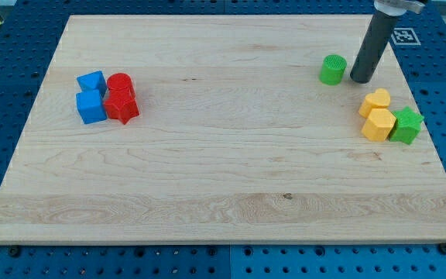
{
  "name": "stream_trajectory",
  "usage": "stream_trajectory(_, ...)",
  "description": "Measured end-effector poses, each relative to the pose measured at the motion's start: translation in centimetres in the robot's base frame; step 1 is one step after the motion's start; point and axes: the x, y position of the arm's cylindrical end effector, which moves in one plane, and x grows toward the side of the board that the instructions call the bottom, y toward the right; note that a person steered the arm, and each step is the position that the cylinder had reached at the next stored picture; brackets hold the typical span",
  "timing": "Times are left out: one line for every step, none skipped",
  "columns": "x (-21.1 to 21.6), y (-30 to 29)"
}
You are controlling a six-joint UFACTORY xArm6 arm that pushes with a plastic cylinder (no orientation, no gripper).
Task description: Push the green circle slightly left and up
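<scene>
The green circle (333,70) is a short green cylinder near the view's upper right of the wooden board (223,178). My tip (361,79) is the lower end of a dark rod that comes down from the view's top right. It stands just to the right of the green circle, with a small gap between them.
A yellow heart (376,100), a yellow hexagon (379,124) and a green star (406,125) cluster below my tip at the right edge. Two blue blocks (91,97) and two red blocks (121,98) cluster at the left. Blue pegboard surrounds the board.
</scene>
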Motion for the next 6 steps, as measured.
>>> stream_trajectory(0.0,0.2)
stream_trajectory(0.3,-0.2)
stream_trajectory(1.5,0.5)
stream_trajectory(1.5,-1.4)
stream_trajectory(0.4,-2.4)
stream_trajectory(0.4,-2.4)
